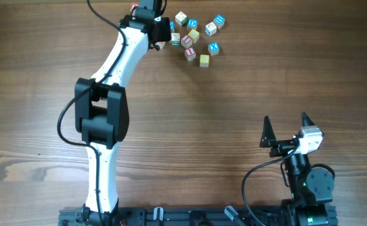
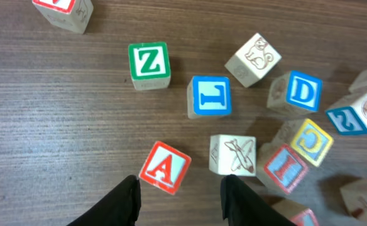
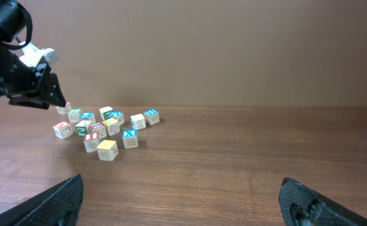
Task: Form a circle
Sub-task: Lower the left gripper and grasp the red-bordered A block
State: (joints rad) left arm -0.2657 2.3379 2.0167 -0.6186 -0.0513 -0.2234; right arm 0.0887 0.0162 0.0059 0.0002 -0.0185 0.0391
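Several letter cubes (image 1: 187, 41) are lying in a loose bunch at the far edge of the table (image 1: 234, 94). The bunch's long axis is running side to side and pointing no clear way. The left gripper (image 2: 181, 183) is hovering over the bunch's left end, fingers partly apart, with the red A cube (image 2: 164, 166) sitting ungripped just ahead. The right gripper (image 1: 286, 125) is sitting well apart, spread wide, holding nothing.

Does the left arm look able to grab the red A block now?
Probably yes: the red A block lies just ahead of the open left fingers, nothing between, though the airplane block sits close beside it.
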